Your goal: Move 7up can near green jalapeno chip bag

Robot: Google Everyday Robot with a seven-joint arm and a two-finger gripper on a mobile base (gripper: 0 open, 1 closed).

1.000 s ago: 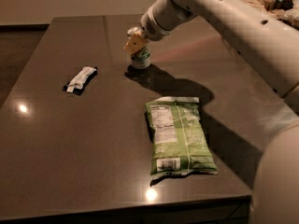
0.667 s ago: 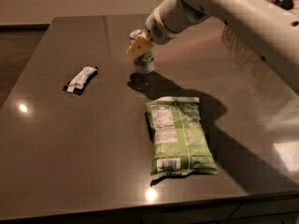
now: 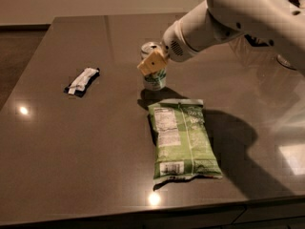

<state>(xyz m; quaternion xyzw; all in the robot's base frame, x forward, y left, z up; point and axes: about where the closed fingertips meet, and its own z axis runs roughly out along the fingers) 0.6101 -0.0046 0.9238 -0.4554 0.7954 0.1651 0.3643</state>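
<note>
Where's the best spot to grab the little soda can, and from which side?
Probably its round side wall, near the middle. The 7up can stands upright, so two fingers fit across its curved sides. Come from above and behind, since the green jalapeno chip bag lies close in front. The gripper is at the can's upper wall, reaching in from the right side.

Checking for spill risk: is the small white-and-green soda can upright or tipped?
Upright: the white-and-green aluminium soda can has its silver top facing up. The claw grips it mid-body, just beyond the large light-green crinkly chip bag.
</note>
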